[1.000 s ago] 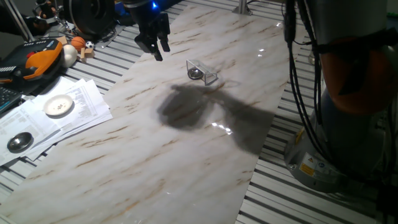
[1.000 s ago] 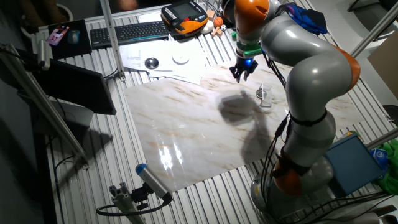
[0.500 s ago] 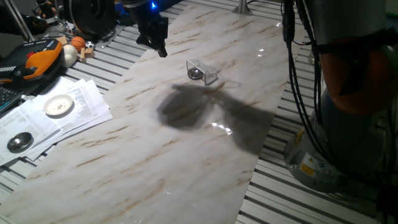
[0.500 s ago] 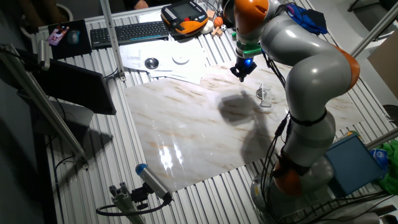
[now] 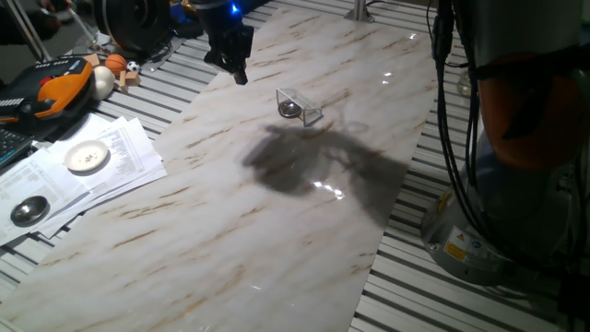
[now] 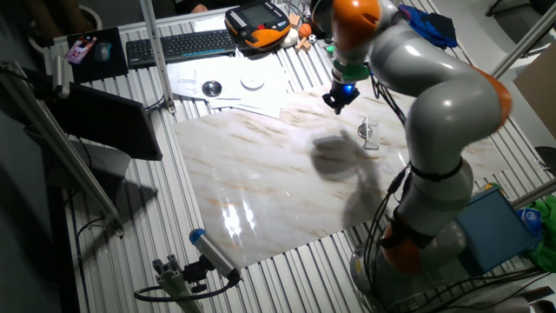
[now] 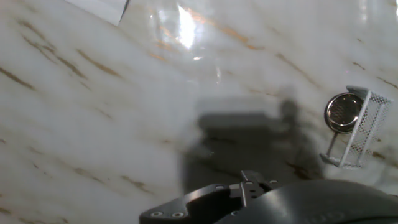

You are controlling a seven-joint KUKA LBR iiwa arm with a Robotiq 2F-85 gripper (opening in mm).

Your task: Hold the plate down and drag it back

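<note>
The plate (image 5: 33,210) is a small dark grey metal disc with a shiny rim. It lies on loose papers at the far left, off the marble slab, and also shows in the other fixed view (image 6: 211,87). My gripper (image 5: 240,74) hangs above the far edge of the slab, well away from the plate, with its fingers together and nothing between them. It shows in the other fixed view too (image 6: 338,106). The hand view shows bare marble, the gripper's shadow and the stand; the plate is out of that view.
A clear wedge-shaped stand (image 5: 300,106) with a small round shiny piece in it sits on the slab near the gripper; it also shows in the hand view (image 7: 356,127). A white dotted disc (image 5: 88,158) lies on the papers (image 5: 111,166). An orange pendant (image 5: 55,88) and small balls lie further back.
The gripper's fingers were spread one second ago and are now together. The gripper stays at nearly the same spot; the arm's body has shifted a little.
</note>
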